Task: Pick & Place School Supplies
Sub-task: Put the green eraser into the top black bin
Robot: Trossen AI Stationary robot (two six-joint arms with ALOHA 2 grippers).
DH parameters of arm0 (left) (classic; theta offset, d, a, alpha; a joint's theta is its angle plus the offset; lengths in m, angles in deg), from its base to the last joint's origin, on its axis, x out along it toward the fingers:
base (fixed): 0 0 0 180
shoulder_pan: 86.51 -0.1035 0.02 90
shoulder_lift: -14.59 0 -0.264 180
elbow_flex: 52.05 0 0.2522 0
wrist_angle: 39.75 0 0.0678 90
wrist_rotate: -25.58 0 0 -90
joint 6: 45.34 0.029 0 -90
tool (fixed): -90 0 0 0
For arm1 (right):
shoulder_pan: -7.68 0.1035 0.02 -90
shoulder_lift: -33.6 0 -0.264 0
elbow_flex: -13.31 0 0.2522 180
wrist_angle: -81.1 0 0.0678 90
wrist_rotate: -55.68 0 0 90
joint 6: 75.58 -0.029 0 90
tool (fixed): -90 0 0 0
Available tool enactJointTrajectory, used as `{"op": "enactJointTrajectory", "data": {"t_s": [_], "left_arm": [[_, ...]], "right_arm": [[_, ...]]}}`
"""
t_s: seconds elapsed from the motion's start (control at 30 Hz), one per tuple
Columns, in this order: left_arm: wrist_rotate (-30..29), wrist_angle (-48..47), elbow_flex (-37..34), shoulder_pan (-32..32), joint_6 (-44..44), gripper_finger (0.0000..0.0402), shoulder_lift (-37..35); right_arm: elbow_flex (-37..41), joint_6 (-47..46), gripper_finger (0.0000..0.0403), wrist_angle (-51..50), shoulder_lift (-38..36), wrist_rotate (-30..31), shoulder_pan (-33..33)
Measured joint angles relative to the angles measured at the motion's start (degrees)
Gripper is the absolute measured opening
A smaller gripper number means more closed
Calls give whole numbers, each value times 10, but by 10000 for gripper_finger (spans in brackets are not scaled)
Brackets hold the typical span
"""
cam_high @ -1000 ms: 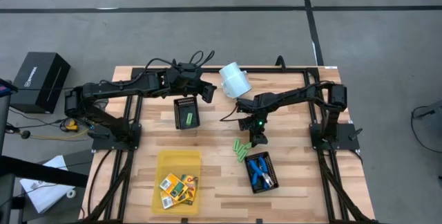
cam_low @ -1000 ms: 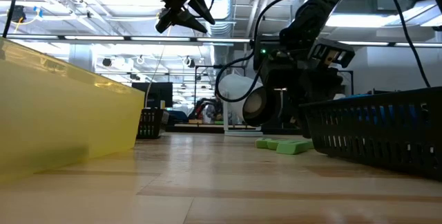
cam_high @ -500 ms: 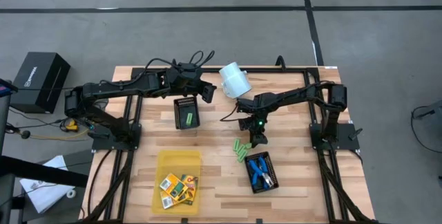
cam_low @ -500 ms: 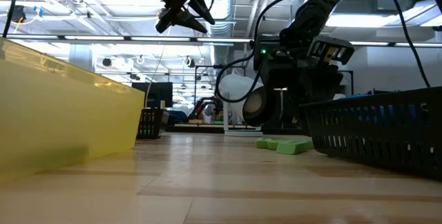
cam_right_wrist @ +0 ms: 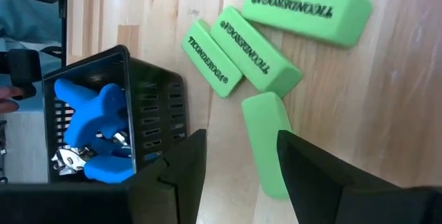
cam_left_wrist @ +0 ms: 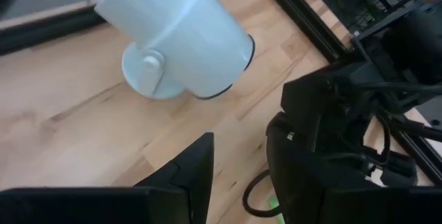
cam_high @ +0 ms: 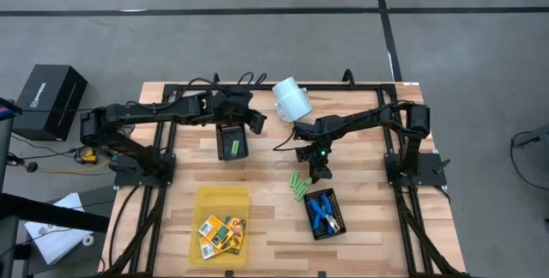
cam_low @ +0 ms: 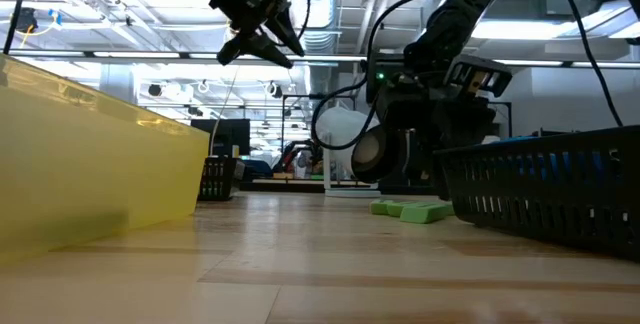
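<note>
At centre frame in the high view, the right gripper [cam_high: 320, 175], jaws spread and empty, hovers over four light-green oblong eraser blocks [cam_right_wrist: 266, 44] beside a black mesh tray [cam_high: 327, 214] holding blue-handled pliers [cam_right_wrist: 93, 131]. The left gripper [cam_high: 255, 121], also spread, hangs above another black mesh tray [cam_high: 232, 140] near the tipped white plastic cup [cam_high: 291, 99]. Orange-yellow boxes [cam_high: 221, 234] fill the yellow tray [cam_high: 221, 199], lower left.

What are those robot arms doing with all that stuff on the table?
They are sorting school supplies into trays. The right gripper hangs open just above four green erasers lying loose on the table, beside a black mesh tray that holds blue-handled tools. The left gripper is up in the air, open and holding nothing, over another black tray near a tipped white cup. A yellow tray already holds small orange boxes.
</note>
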Motion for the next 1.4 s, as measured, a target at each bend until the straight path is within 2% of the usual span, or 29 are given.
{"op": "enactJointTrajectory", "data": {"t_s": [0.53,0.7,0.83,1.13,1.4], "left_arm": [[2,14,-4,-1,4,129,0],[2,16,-4,-1,5,129,0],[2,17,-4,-1,5,129,0],[2,17,-4,-2,4,129,0],[2,18,-4,-2,6,129,0]], "right_arm": [[0,4,168,-3,0,14,-29],[0,-13,166,-6,0,-20,-37],[0,-13,166,-10,0,-45,-29],[0,-8,161,-1,0,-44,6],[0,-12,160,16,0,-42,2]]}}
